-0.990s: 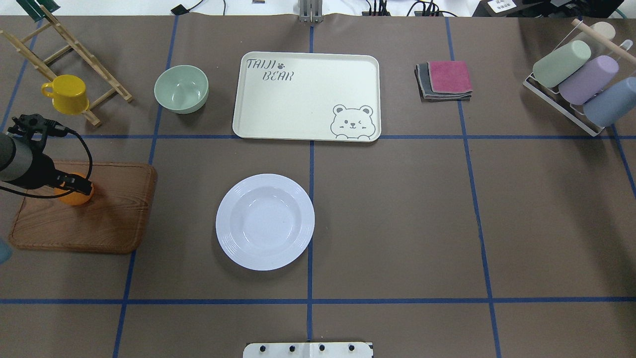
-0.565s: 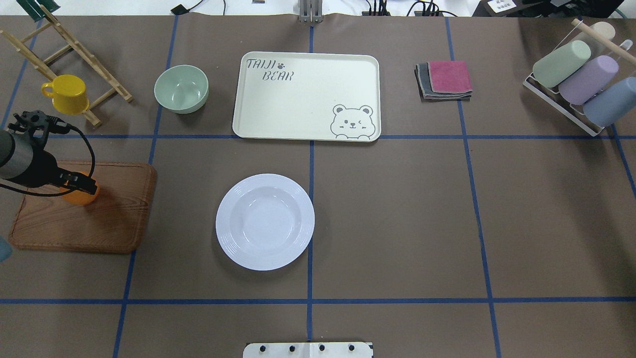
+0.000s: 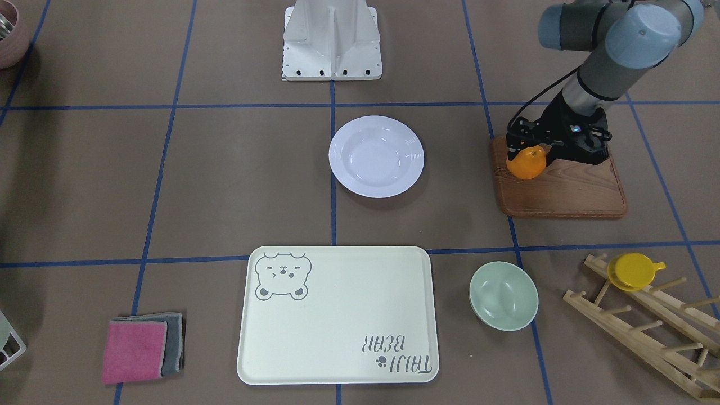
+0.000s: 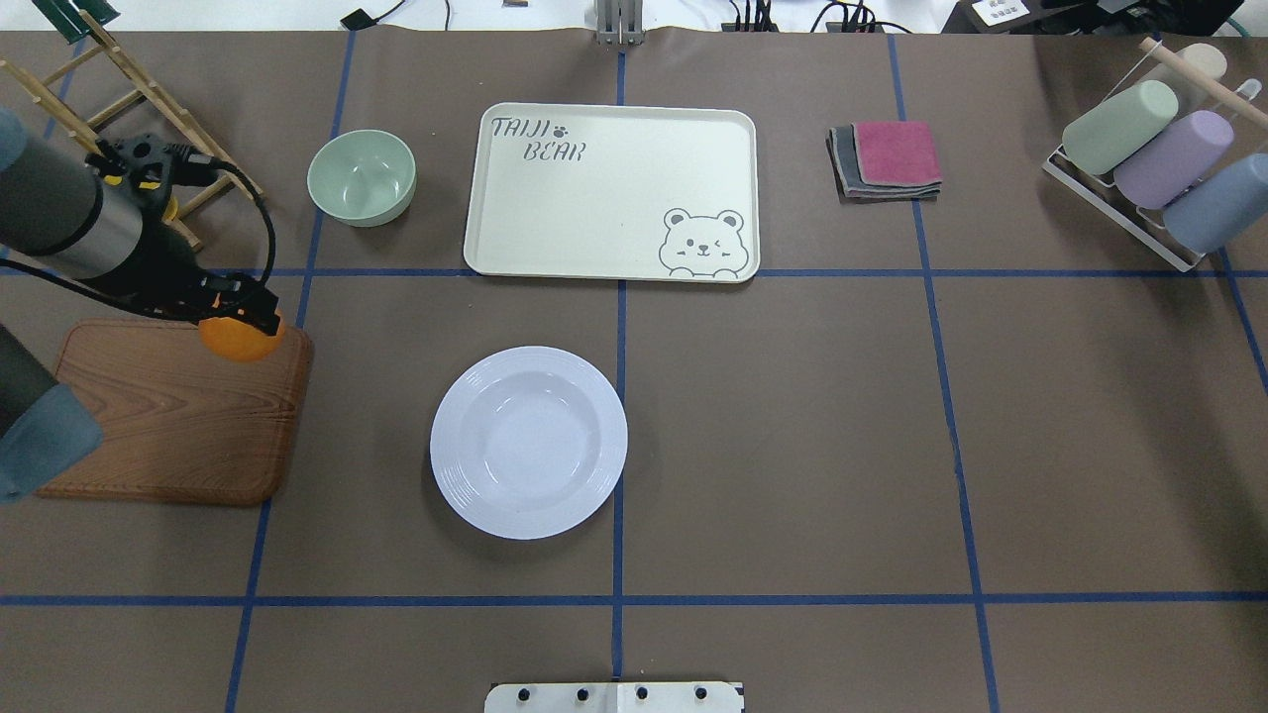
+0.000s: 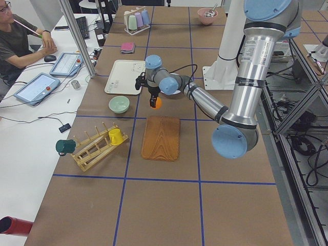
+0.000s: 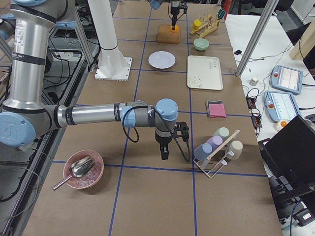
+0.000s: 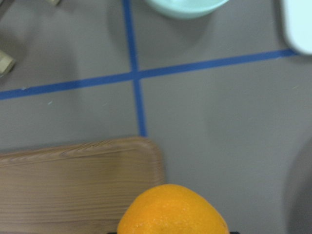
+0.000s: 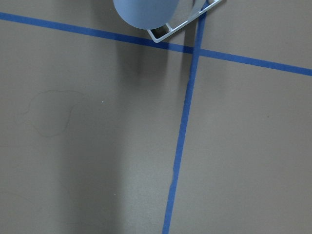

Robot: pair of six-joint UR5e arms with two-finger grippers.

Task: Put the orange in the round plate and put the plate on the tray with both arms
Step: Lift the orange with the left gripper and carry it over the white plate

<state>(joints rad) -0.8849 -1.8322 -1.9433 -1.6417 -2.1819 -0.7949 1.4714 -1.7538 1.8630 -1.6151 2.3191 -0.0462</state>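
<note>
We see left gripper clamped on orange, over far-right corner of wooden board. State of right gripper: can't tell.

text: "TAIJI BEAR", grey letters on two lines, paw print after "TAIJI" | on: large cream rectangular plastic tray | place: tray's far-left corner, seen from the robot | other legible text: none

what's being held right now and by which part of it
The left pincer holds the orange, pinched from above across its upper half, over the wooden board. The right pincer shows nothing in it.
</note>
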